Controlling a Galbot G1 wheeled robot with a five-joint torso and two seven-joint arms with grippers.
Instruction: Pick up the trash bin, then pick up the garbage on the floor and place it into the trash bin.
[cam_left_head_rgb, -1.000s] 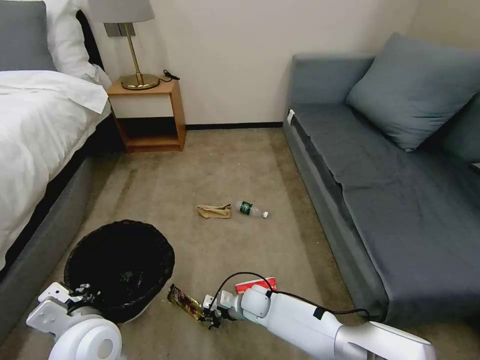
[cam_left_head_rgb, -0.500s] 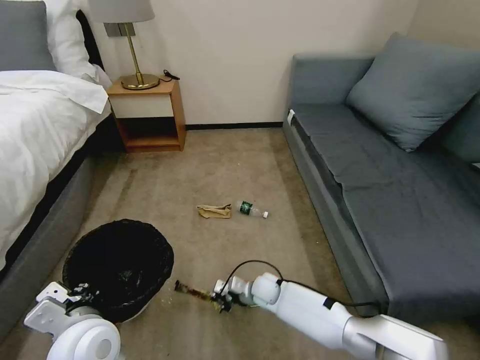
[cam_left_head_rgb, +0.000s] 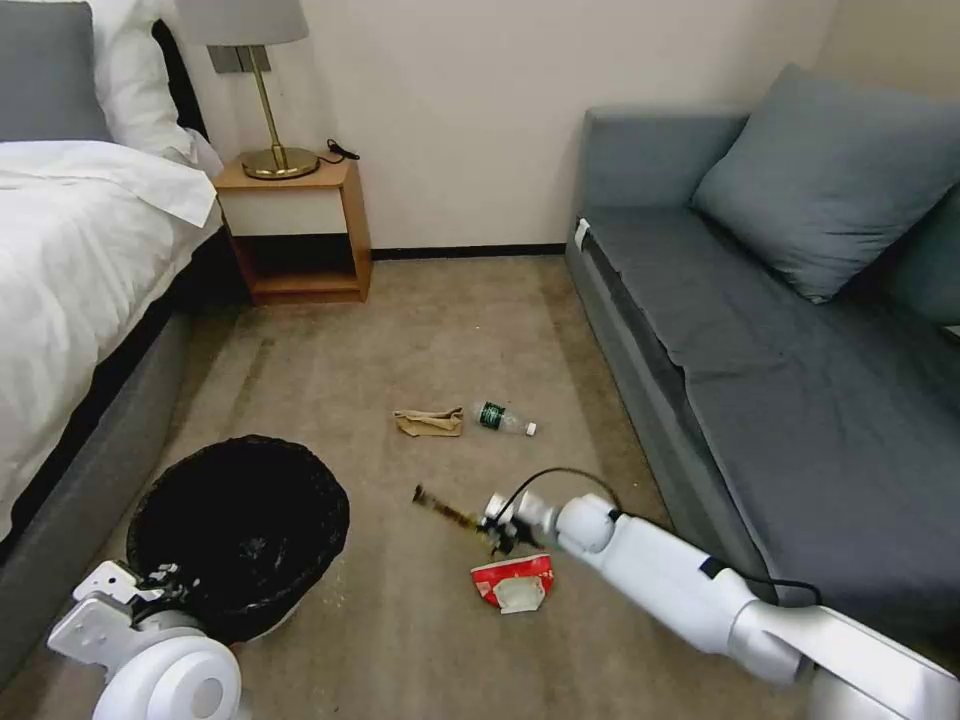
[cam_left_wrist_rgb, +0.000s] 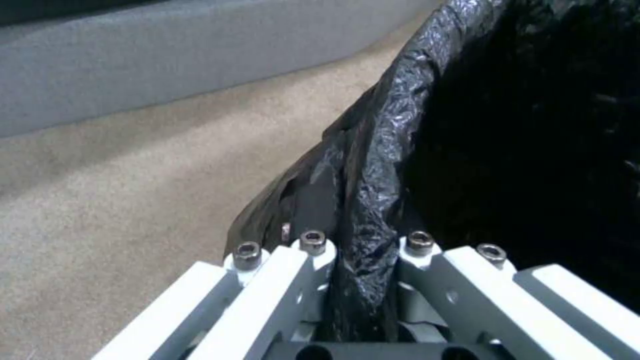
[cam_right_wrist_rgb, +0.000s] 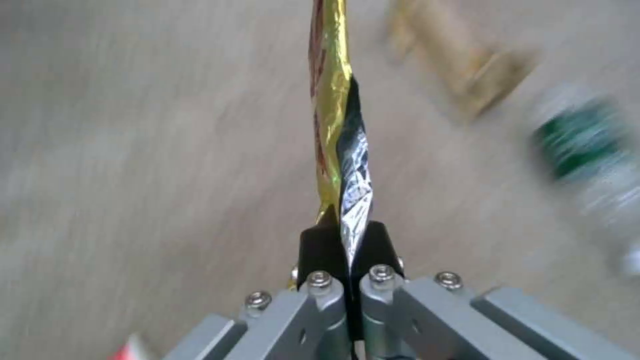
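The right pincer (cam_left_head_rgb: 497, 533), pinching the snack wrapper (cam_left_head_rgb: 445, 510), has lifted it off the carpet, uncovering the red-and-white packet (cam_left_head_rgb: 513, 582), while the left pincer (cam_left_wrist_rgb: 357, 280) stays clamped on the trash bin (cam_left_head_rgb: 240, 530) rim, ready for the drop.

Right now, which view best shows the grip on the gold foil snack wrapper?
Right wrist view: the right hand is shut on the twisted gold foil snack wrapper, seen close. Head view shows the wrapper as a thin strip above the carpet. Left wrist view looks at the bin instead.

open carpet (cam_left_head_rgb: 440, 330) between bed (cam_left_head_rgb: 70, 300) and sofa (cam_left_head_rgb: 760, 380), bottle (cam_left_head_rgb: 502, 418) and paper bag (cam_left_head_rgb: 430, 423) mid-floor
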